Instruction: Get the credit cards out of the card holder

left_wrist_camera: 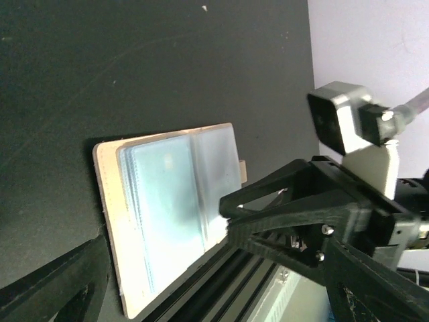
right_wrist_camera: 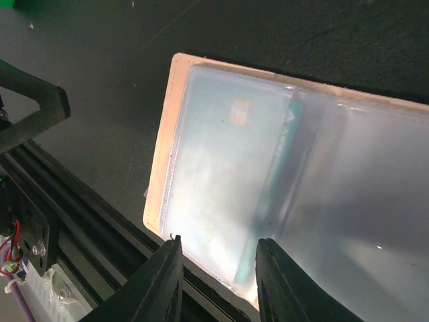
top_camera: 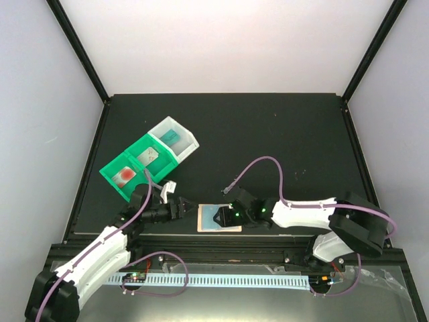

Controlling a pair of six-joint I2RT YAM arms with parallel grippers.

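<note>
The card holder lies open on the black table by the front edge, peach rim around pale blue sleeves. In the right wrist view a teal credit card shows inside the left sleeve of the card holder. My right gripper hovers low over the holder's near edge, jaws part-way open, nothing between them; from above the right gripper covers the holder's middle. My left gripper stands wide open just left of the holder, one finger over its near corner, empty.
Green bins and a white bin stand at the left. They hold a red-blotched card, a pale card and a teal card. A metal rail runs along the table's front edge beside the holder.
</note>
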